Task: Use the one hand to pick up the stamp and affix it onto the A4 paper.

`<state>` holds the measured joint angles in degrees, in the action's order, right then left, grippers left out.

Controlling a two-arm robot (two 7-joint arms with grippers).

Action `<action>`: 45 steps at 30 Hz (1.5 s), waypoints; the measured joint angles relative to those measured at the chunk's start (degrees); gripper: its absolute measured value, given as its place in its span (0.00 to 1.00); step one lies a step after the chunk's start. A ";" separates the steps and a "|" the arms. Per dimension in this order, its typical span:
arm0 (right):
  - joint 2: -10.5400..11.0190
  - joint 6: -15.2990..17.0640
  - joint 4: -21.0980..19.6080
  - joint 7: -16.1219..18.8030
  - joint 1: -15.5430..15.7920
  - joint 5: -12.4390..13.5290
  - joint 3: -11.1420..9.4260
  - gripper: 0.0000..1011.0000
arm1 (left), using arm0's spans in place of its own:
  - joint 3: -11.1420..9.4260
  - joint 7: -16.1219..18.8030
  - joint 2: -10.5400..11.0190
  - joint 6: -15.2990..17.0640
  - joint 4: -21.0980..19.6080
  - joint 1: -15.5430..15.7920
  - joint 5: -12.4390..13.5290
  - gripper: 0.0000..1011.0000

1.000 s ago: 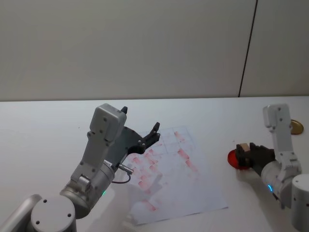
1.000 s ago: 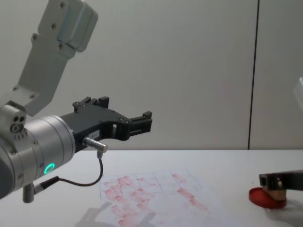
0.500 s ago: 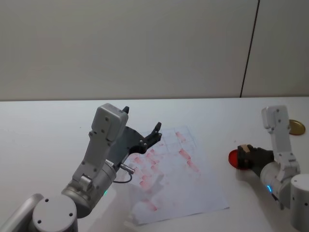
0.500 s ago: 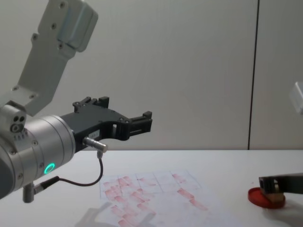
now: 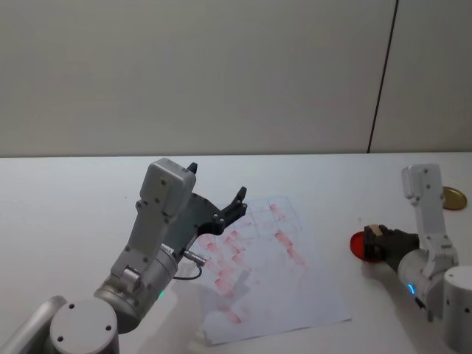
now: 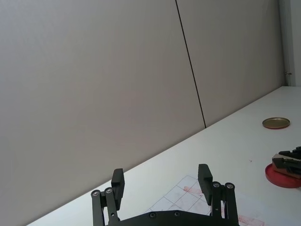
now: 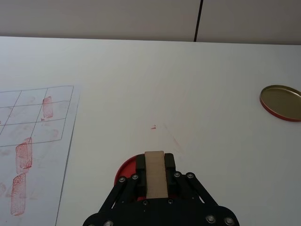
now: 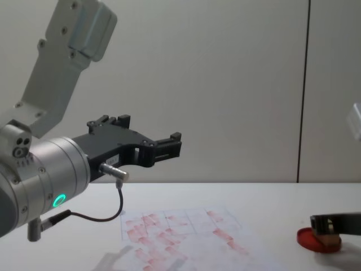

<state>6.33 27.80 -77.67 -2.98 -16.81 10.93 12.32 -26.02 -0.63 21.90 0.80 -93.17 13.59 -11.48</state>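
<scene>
Over the ink pad [image 7: 126, 173], the right end effector [image 7: 154, 161] pinches the stamp [image 7: 154, 181], likely inking it; the left end effector [image 6: 161, 175] hangs spread, raised near the A4 paper [image 5: 287, 287].

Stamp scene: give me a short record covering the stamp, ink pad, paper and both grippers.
stamp: tan wooden block, clamped in the right gripper, over the ink pad
ink pad: red, round, right of the paper
A4 paper: flat, gridded, many red prints
left gripper: open, raised over the paper's left side
lid: brass-coloured, beyond the pad

Probably a lab — white table [image 5: 332, 177], grey wall [image 5: 221, 74].
</scene>
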 joint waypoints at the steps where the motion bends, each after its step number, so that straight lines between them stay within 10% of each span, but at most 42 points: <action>1: -0.01 0.03 0.05 -0.01 -0.01 0.03 -0.02 0.21 | 0.00 0.00 0.00 0.00 0.00 0.00 0.00 0.98; 32: -1.42 -1.41 -10.81 3.35 -1.21 -5.72 1.76 0.21 | 0.00 0.00 0.00 0.00 0.00 0.00 0.00 0.98; 45: -4.02 0.11 -8.80 7.04 -2.98 -8.36 4.34 0.21 | 0.00 0.00 0.00 0.00 0.00 0.00 0.00 0.98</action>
<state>2.31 27.91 -86.47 4.06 -19.79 2.57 16.66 -26.02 -0.63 21.89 0.80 -93.18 13.59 -11.48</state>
